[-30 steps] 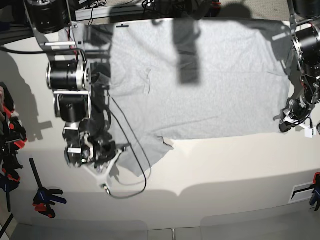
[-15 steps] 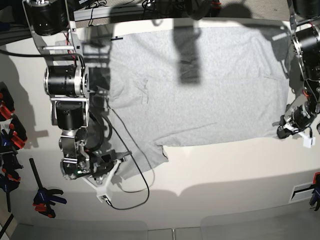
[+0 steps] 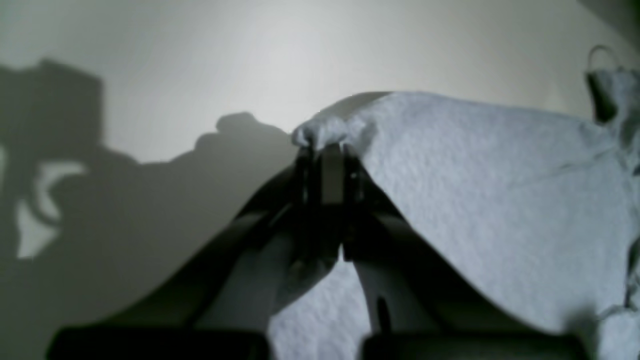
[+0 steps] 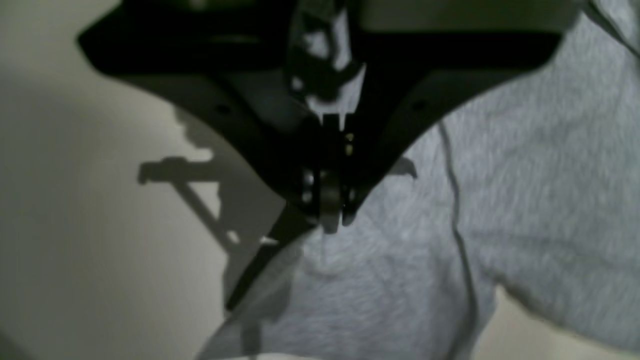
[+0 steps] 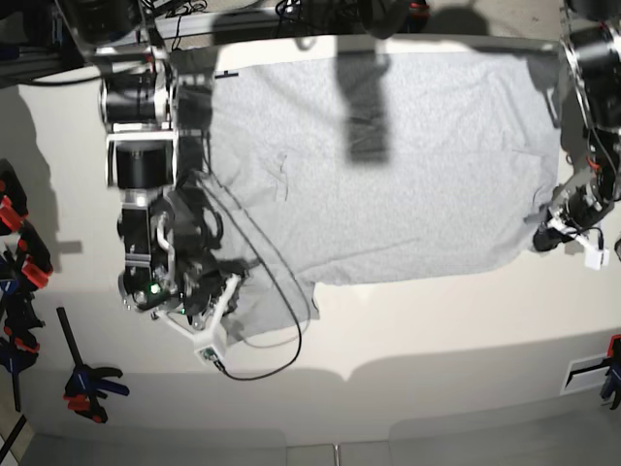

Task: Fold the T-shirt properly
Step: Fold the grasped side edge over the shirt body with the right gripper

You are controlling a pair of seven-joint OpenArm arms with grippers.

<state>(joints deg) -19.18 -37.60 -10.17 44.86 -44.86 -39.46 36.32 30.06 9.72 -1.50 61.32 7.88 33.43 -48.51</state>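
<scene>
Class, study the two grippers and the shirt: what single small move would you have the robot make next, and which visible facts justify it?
Probably lift both corners slightly and carry them across the shirt. The left gripper is shut on a bunched edge of the T-shirt, the right gripper is shut on cloth at the opposite end, and the body lies spread flat on the table, unfolded.

No legible text or labels anywhere

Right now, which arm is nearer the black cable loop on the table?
Right. The right fingers pinch the shirt just beside the cable, at the base view's left. The left fingers grip the shirt's far corner, across the table.
</scene>
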